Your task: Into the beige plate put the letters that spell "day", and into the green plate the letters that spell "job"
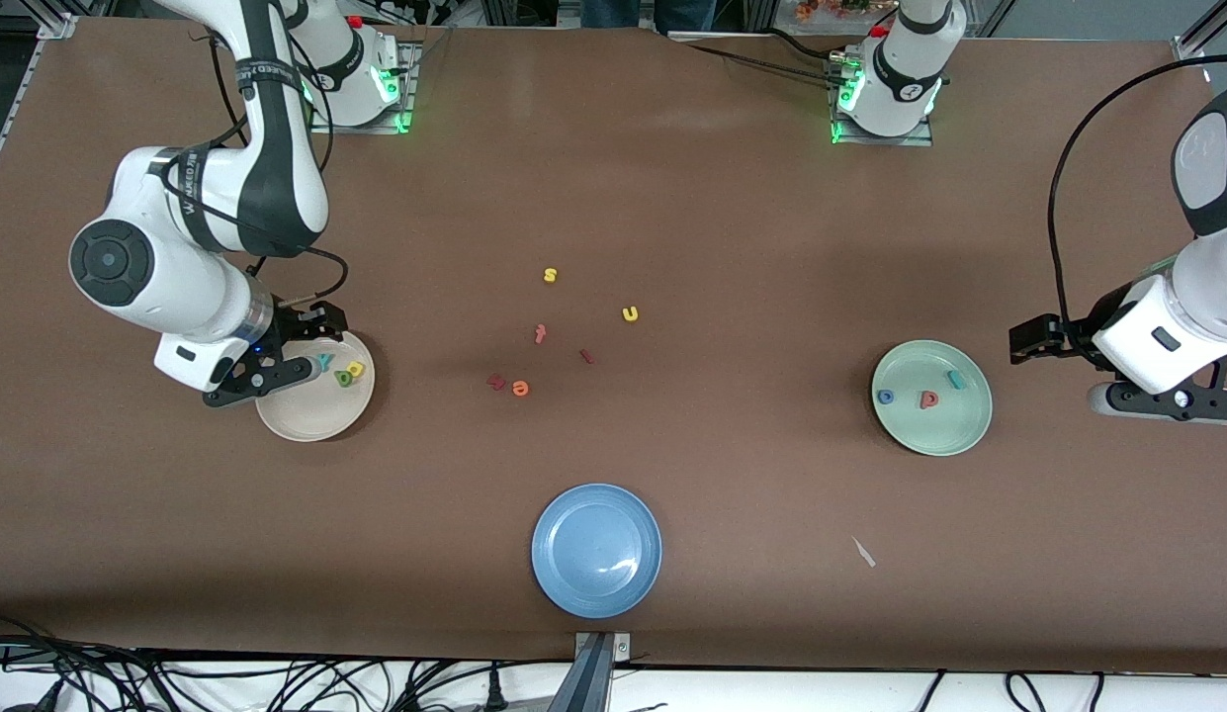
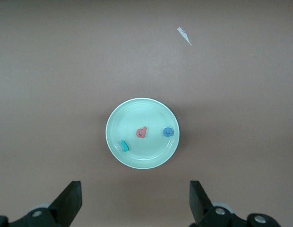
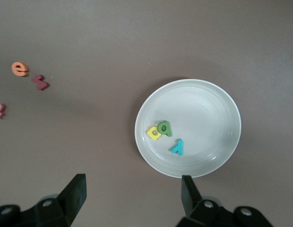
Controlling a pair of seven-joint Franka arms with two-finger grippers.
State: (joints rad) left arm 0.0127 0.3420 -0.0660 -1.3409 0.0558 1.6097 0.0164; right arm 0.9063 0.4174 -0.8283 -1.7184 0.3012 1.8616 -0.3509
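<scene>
The beige plate [image 1: 311, 425] [image 3: 203, 109] lies toward the right arm's end and holds a teal "y" [image 1: 324, 362] [image 3: 178, 147], a yellow letter [image 1: 343, 377] [image 3: 154, 133] and a green letter [image 1: 355, 370] [image 3: 164, 128]. Above this plate's rim hangs my right gripper [image 1: 282, 354] [image 3: 133, 194], open and holding nothing. In the green plate [image 1: 931, 440] [image 2: 137, 113] lie a blue "o" [image 1: 885, 397] [image 2: 168, 132], a pinkish-red letter [image 1: 928, 399] [image 2: 142, 132] and a teal "j" [image 1: 957, 380] [image 2: 123, 146]. My left gripper [image 1: 1073, 368] [image 2: 136, 201] is open and holds nothing. It is over bare table beside that plate.
A blue plate [image 1: 596, 550] sits near the front edge. Mid-table lie loose letters: yellow "s" [image 1: 550, 275], yellow "u" [image 1: 630, 313], red "t" [image 1: 540, 334], two dark red ones [image 1: 586, 356] [image 1: 495, 381] and an orange "e" [image 1: 519, 388]. A white scrap [image 1: 863, 552] lies nearer the camera than the green plate.
</scene>
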